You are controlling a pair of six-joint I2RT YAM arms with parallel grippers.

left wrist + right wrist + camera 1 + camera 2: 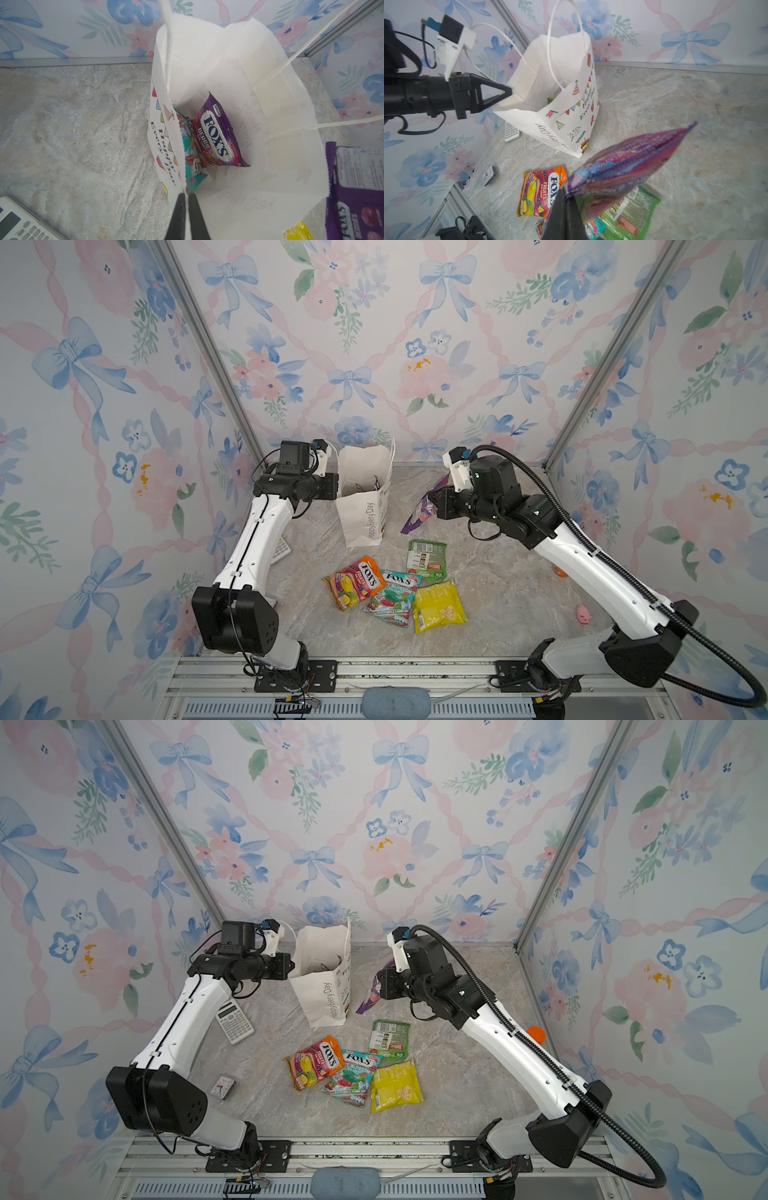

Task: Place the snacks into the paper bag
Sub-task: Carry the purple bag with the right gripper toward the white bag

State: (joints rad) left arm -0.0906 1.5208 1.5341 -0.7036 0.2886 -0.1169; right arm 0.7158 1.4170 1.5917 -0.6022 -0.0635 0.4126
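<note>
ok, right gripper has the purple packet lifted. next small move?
Probably carry the purple packet sideways over the open mouth of the paper bag. The right gripper holds it clear of the table beside the bag, and the left gripper pinches the rim.

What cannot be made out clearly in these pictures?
- Teal packet inside the paper bag: left wrist view, half hidden by the bag's near wall.
- Purple packet in the right gripper: right wrist view, print blurred.
- Calculator: in a top view, mostly behind the left arm.
</note>
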